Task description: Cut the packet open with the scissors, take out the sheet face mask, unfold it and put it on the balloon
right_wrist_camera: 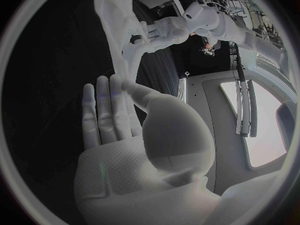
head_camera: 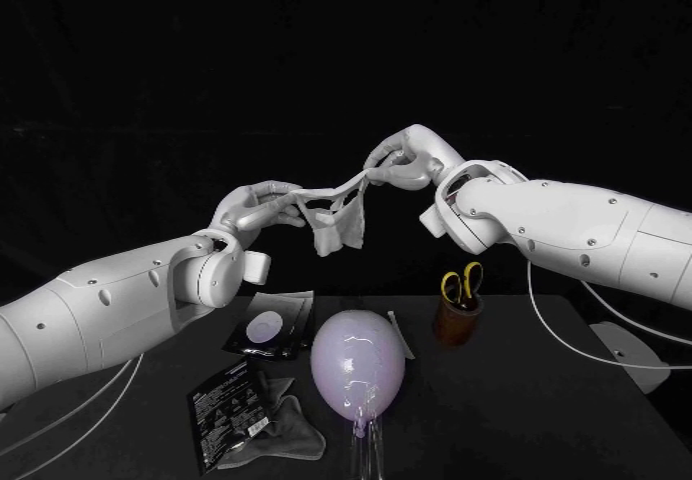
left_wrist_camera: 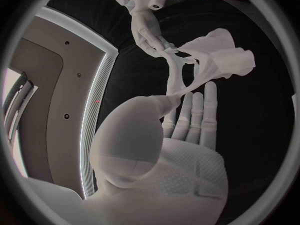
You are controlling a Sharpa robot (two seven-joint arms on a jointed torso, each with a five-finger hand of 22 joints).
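Note:
A white sheet face mask (head_camera: 339, 212) hangs stretched in the air between my two hands, high above the table. My left hand (head_camera: 260, 207) pinches its left end and my right hand (head_camera: 401, 158) pinches its right end; a crumpled part droops in the middle. In the left wrist view the mask (left_wrist_camera: 209, 60) runs from my thumb and finger to the right hand (left_wrist_camera: 147, 22). The right wrist view shows the mask (right_wrist_camera: 119, 25) above my fingers (right_wrist_camera: 106, 110). A pale lilac balloon (head_camera: 355, 364) lies on the table below. The yellow-handled scissors (head_camera: 462, 283) stand in a brown cup (head_camera: 456, 322).
An opened black packet (head_camera: 274, 324) lies left of the balloon. A second black packet (head_camera: 231, 402) lies near the front left, with a crumpled grey cloth (head_camera: 296, 430) beside it. Cables hang from my right and left arms.

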